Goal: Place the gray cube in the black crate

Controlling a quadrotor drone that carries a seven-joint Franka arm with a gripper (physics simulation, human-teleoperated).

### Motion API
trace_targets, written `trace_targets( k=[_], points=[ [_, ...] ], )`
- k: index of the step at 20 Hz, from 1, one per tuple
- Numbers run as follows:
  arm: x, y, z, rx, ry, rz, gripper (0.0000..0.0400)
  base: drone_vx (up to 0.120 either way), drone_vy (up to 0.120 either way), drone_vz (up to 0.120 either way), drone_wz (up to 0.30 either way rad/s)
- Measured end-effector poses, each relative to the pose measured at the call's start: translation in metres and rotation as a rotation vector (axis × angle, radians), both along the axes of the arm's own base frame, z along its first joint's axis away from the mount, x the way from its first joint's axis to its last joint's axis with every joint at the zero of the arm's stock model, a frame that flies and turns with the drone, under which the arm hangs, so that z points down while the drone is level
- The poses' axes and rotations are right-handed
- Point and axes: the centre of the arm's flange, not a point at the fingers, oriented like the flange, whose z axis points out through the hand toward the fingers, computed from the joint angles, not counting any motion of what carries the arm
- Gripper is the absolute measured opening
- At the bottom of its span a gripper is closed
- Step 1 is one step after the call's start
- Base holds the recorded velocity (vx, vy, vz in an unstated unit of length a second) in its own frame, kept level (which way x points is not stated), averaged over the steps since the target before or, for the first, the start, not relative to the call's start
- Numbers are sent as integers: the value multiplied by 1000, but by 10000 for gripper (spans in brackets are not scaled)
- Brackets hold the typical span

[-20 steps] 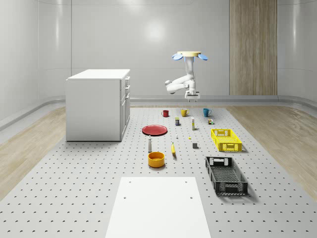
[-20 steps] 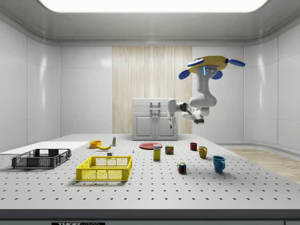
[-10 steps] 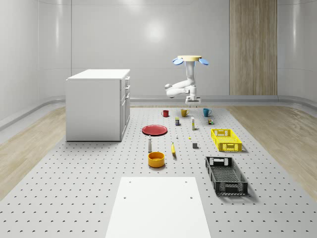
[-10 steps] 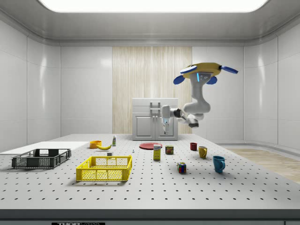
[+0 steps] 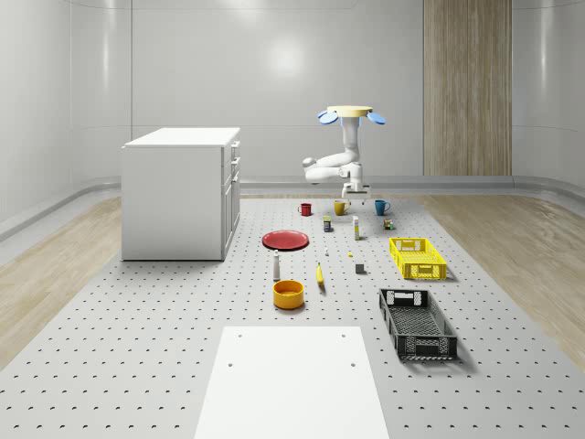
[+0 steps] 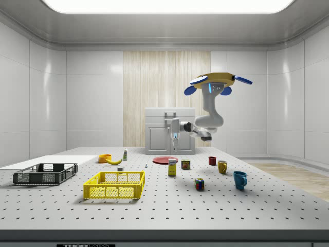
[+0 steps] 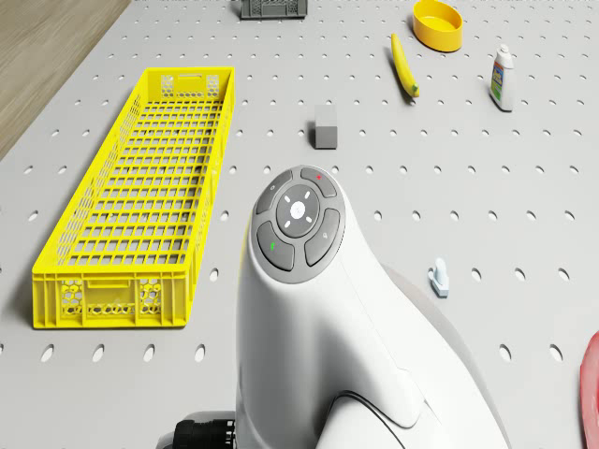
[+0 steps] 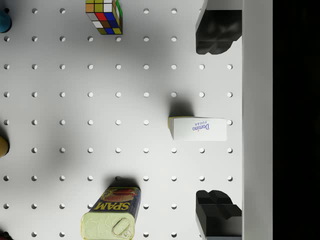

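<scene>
The gray cube (image 5: 360, 268) sits on the perforated table between the banana and the yellow crate; it is also in the drone view (image 7: 325, 127). The black crate (image 5: 417, 322) lies nearer the whole-scene view's front, empty, and its edge shows in the drone view (image 7: 271, 8). The drone (image 5: 350, 113) hovers high over the table's far part, near the mugs. Its arm bends down, and the gripper (image 5: 353, 191) hangs well above the table, far from the cube. In the wrist view the gripper (image 8: 216, 122) is open, its black fingers (image 8: 218, 32) wide apart over a sugar box (image 8: 198, 128).
A yellow crate (image 5: 418, 257) lies beyond the black one. A banana (image 5: 320, 273), orange bowl (image 5: 288, 293), bottle (image 5: 276, 266) and red plate (image 5: 286, 240) lie towards the whole-scene view's left. A Spam can (image 8: 114, 210), Rubik's cube (image 8: 104, 16), mugs and a white cabinet (image 5: 181, 190) are around.
The drone has sunk a little and shifted toward the side view's left, carrying the arm and gripper lower with it. The objects on the table have not moved.
</scene>
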Motion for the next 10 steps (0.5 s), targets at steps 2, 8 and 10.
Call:
trace_targets(
  k=[2, 8, 10],
  points=[
    [0, 0, 0, 0, 0, 0, 400, 120, 0, 0, 0],
    [0, 0, 0, 0, 0, 0, 400, 120, 0, -7, 0],
    [0, 0, 0, 0, 0, 0, 400, 120, 0, -120, 0]
  ],
)
